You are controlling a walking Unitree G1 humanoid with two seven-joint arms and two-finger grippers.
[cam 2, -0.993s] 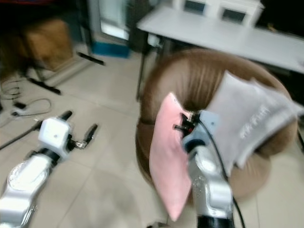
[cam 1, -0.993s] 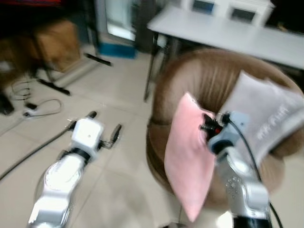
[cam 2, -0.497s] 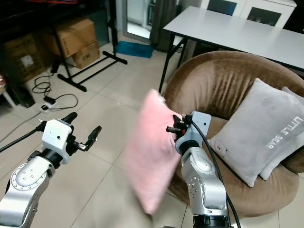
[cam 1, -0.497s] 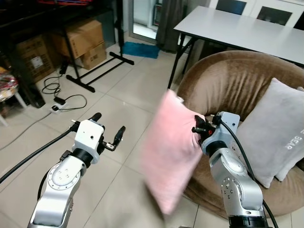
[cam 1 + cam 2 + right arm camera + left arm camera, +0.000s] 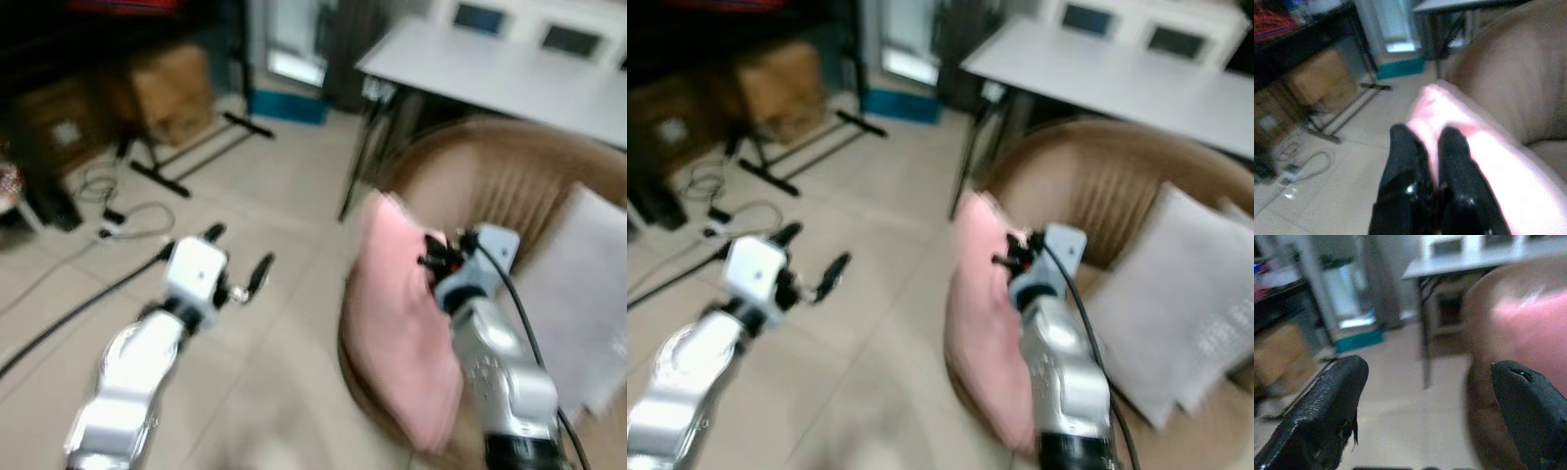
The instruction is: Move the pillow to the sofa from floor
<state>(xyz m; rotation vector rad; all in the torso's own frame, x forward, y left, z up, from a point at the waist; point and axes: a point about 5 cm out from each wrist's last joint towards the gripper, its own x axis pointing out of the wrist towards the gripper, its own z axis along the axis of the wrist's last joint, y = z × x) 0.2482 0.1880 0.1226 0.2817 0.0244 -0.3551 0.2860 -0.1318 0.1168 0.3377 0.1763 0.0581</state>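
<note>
A pink pillow (image 5: 397,323) hangs in the air against the front rim of the round brown sofa (image 5: 490,176). My right gripper (image 5: 428,261) is shut on the pillow's upper edge; the wrist view shows both black fingers (image 5: 1408,161) pinching the pink fabric (image 5: 1488,147). My left gripper (image 5: 238,262) is held out over the tiled floor, open and holding nothing, and its two fingers (image 5: 1327,401) stand wide apart in the wrist view. A grey cushion (image 5: 1176,304) leans on the sofa's seat at the right.
A white table (image 5: 490,69) on dark legs stands behind the sofa. Cardboard boxes (image 5: 162,83), a black stand's feet (image 5: 186,162) and cables (image 5: 108,211) lie on the floor at the left. Bare tiles stretch in front of the sofa.
The view has swung and blurred. The pink pillow has swung from out over the floor to against the sofa's front rim, still pinched by my right gripper. The left gripper stays open.
</note>
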